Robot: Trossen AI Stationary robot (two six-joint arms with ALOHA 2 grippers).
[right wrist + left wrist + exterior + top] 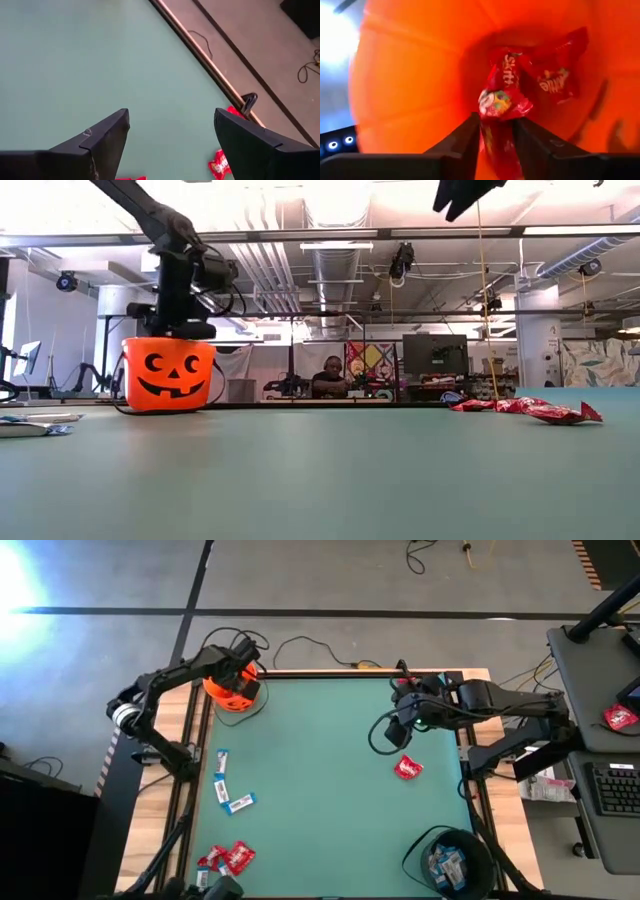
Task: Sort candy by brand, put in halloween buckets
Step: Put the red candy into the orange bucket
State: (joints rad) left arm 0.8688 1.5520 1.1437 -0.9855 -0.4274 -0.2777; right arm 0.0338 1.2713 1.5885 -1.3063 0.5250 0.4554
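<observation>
Our left gripper [496,131] hangs inside the orange bucket [232,690], its slightly parted fingers loosely around a red packet [501,102]. Our right gripper [172,135], wide open and empty, hovers over another red packet [407,768].

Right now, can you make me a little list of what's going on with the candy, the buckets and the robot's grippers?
Left gripper: down inside the orange bucket, a red candy packet between its fingers, part open
Already in orange bucket: another red packet
Right gripper: open, empty, above the table
Nearest loose candy: a red packet by the right gripper
Black bucket: near right corner, blue-and-white bars inside
Left to sort: blue-and-white bars and red packets on the left side
</observation>
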